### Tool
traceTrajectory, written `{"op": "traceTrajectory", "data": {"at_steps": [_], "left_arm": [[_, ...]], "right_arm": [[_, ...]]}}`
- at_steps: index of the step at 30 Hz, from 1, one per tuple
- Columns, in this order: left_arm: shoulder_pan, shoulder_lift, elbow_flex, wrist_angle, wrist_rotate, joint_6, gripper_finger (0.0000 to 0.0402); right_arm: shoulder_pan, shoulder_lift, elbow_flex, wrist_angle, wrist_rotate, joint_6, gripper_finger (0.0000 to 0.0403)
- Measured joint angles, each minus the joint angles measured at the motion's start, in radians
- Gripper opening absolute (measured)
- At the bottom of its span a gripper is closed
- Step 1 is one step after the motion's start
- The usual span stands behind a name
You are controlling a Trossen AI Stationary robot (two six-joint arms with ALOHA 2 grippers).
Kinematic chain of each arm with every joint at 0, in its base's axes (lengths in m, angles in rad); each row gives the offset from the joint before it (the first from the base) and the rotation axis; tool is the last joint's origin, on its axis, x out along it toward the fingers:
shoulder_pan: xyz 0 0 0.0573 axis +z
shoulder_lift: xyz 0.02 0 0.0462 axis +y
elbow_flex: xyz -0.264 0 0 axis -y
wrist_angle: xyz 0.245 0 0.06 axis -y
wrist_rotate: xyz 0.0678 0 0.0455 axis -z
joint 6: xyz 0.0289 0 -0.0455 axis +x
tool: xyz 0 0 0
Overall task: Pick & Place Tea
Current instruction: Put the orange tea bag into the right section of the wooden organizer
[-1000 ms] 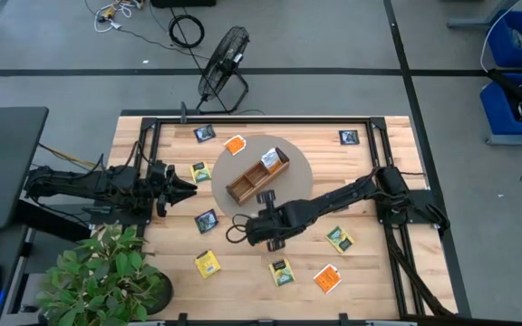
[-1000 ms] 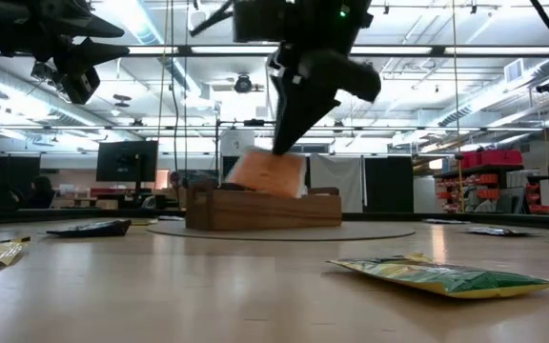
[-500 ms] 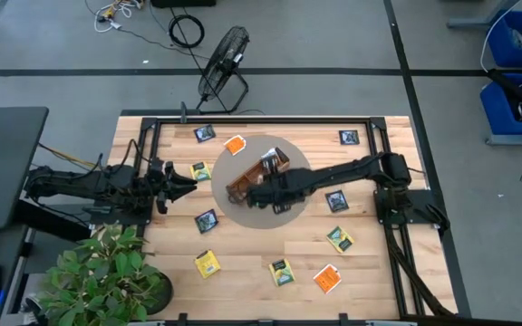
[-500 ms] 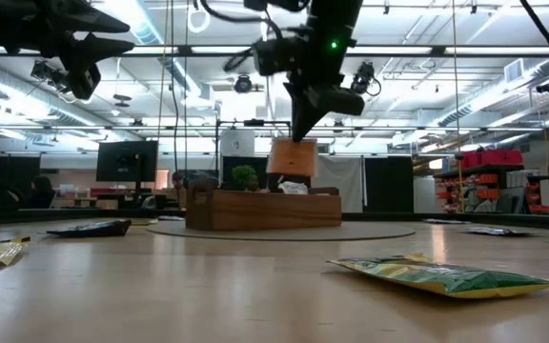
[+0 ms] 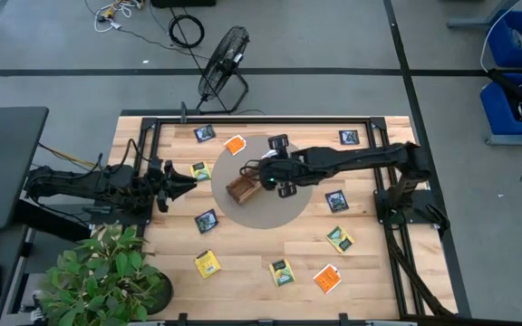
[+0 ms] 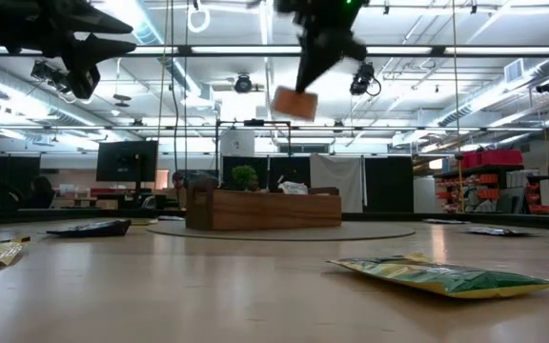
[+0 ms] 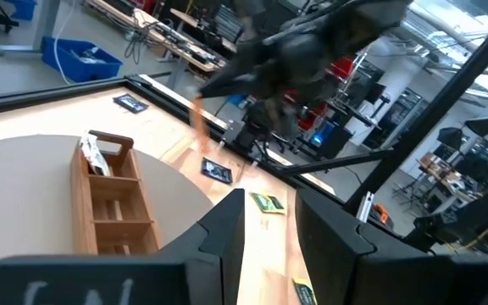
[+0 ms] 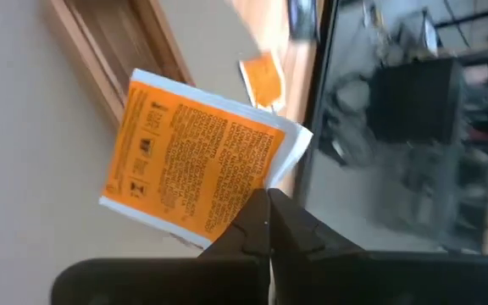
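Observation:
An orange-and-white tea packet point(image 8: 195, 161) hangs in the air above the brown wooden tray point(image 6: 260, 210), with my right gripper point(image 6: 305, 80) shut on it. In the high view this gripper point(image 5: 259, 174) stands over the tray point(image 5: 239, 189), which sits on a round grey mat point(image 5: 279, 214). A white packet point(image 7: 92, 155) stands in the tray's end compartment. More tea packets lie flat on the table: navy point(image 5: 207, 220), yellow point(image 5: 207, 263), orange point(image 5: 235, 144). My left gripper point(image 7: 269, 233) waits open at the table's left side, pointing level at the tray. My right gripper pinches the orange packet by one edge near a corner point(image 8: 251, 202) between its two shut fingers. The fingers slant down from the table's right side. The packet hangs tilted below the fingertips point(image 6: 294, 102), lifted clear of the tray.
Other packets lie around the mat: navy point(image 5: 336, 200), green point(image 5: 339, 239), orange point(image 5: 327, 279), yellow-green point(image 5: 281, 272), navy point(image 5: 349, 138). A potted plant point(image 5: 107, 276) stands at the near left corner. A black frame point(image 5: 261, 119) runs along the far edge.
My right gripper has gone from the near side of the mat toward the far edge and up, carrying the orange packet. The packet, which hung low in front of the tray, now hangs well above it. The gripper has stayed shut.

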Motion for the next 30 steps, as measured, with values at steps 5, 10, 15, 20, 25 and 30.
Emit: {"op": "traceTrajectory", "data": {"at_steps": [5,10,15,20,25,30], "left_arm": [[0.0,0.0,0.0,0.0,-0.035,0.005,0.011],[0.0,0.0,0.0,-0.001,-0.096,0.007,0.011],[0.0,0.0,0.0,-0.001,-0.147,0.014,0.011],[0.0,0.002,0.0,0.0,-0.165,0.009,0.011],[0.0,0.002,0.0,-0.001,-0.166,0.008,0.011],[0.0,0.002,0.0,0.0,-0.167,0.008,0.011]], "right_arm": [[0.038,-0.087,-0.047,0.132,-0.119,0.084,0.0],[0.062,-0.168,-0.23,0.239,-0.101,0.131,0.0],[0.061,-0.275,-0.454,0.327,-0.115,0.039,0.0],[-0.014,-0.389,-0.662,0.449,-0.103,-0.146,0.0],[-0.119,-0.456,-0.797,0.63,-0.135,-0.397,0.0],[-0.196,-0.452,-0.841,0.775,-0.199,-0.586,0.0]]}}
